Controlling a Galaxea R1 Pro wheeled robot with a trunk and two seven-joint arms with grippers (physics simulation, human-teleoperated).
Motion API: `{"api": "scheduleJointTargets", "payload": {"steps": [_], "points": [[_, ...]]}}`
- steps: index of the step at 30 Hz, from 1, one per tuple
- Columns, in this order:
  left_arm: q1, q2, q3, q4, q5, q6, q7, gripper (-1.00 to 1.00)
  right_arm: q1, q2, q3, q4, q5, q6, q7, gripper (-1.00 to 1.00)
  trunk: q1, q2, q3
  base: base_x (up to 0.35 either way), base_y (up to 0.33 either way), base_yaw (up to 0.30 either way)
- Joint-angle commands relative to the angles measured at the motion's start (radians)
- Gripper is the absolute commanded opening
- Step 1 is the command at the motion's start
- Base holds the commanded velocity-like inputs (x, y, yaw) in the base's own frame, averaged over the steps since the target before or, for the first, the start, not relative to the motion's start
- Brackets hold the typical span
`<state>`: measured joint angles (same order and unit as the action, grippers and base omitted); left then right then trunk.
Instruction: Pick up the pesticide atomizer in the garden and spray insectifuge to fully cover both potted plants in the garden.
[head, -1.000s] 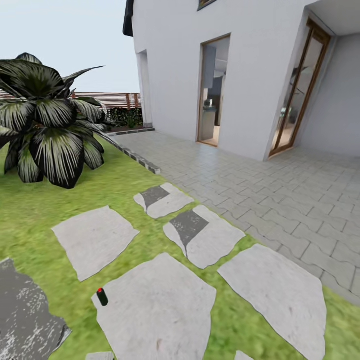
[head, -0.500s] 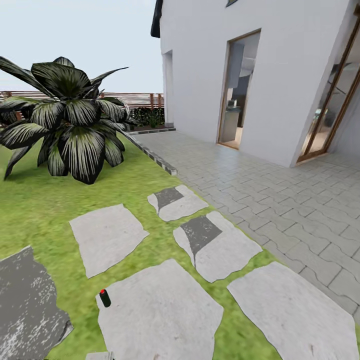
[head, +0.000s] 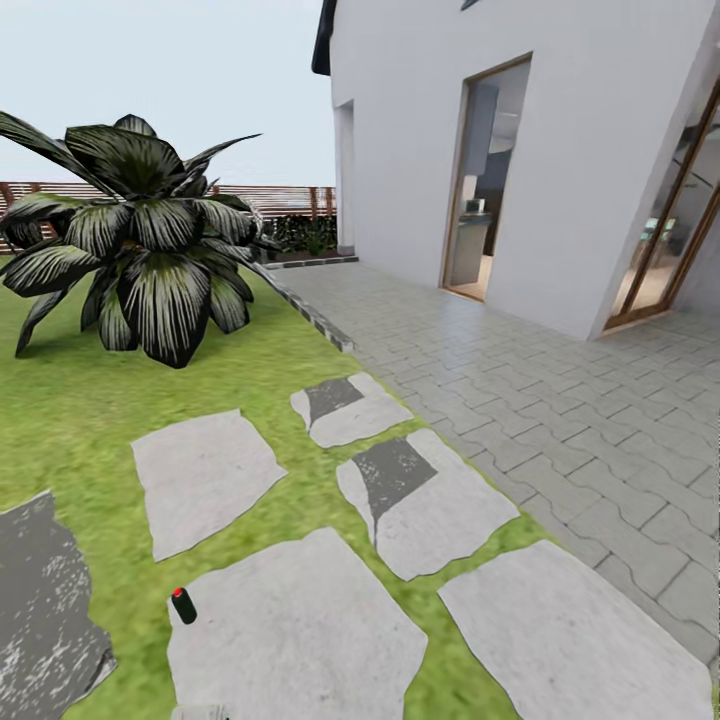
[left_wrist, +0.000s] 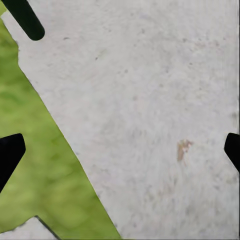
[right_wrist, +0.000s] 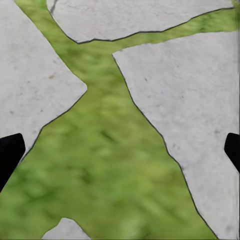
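Lying on stepping stone: small dark red-capped object, unidentifiable; both jaws spread.

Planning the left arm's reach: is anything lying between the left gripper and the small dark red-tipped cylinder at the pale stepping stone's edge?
Nothing visible does. The small dark red-tipped cylinder lies where the pale stepping stone meets the green grass; under the open left gripper is bare stone and grass.

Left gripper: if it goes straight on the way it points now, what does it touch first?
Probably the pale stepping stone. The left gripper looks along its wide-apart fingers onto that slab, with nothing between. The grass begins just beside the line, so depth leaves some doubt.
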<state>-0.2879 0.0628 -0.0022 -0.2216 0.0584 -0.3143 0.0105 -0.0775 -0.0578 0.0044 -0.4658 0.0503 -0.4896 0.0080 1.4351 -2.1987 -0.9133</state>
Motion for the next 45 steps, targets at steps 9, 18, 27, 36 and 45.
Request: {"api": "scheduleJointTargets", "payload": {"steps": [9, 18, 27, 36, 45], "points": [[0.0, 0.0, -0.001, 0.001, 0.006, -0.003, 0.0, 1.0, -0.001, 0.001, 0.0, 0.001, 0.005, -0.003, 0.0, 1.0, 0.0, 0.0, -0.001, 0.055, -0.266, 0.023], [0.0, 0.001, 0.0, 0.001, 0.006, -0.004, 0.001, 1.0, -0.001, 0.003, 0.0, 0.001, 0.005, -0.003, 0.0, 1.0, 0.0, 0.0, -0.001, 0.001, -0.269, 0.253], [0.0, 0.001, 0.001, 0.001, 0.006, -0.005, 0.002, 1.0, -0.001, 0.003, 0.0, 0.002, 0.005, -0.003, 0.0, 1.0, 0.0, 0.0, -0.001, 0.0, -0.269, 0.277], [0.0, 0.002, 0.001, 0.001, 0.006, -0.005, 0.002, 1.0, -0.001, 0.003, 0.0, 0.002, 0.005, -0.003, 0.0, 1.0, 0.0, 0.0, -0.001, 0.088, -0.273, 0.277], [0.0, 0.001, 0.001, 0.001, 0.006, -0.005, 0.002, 1.0, -0.001, 0.003, 0.0, 0.002, 0.005, -0.003, 0.0, 1.0, 0.0, 0.0, -0.001, 0.225, -0.266, 0.277]]}}
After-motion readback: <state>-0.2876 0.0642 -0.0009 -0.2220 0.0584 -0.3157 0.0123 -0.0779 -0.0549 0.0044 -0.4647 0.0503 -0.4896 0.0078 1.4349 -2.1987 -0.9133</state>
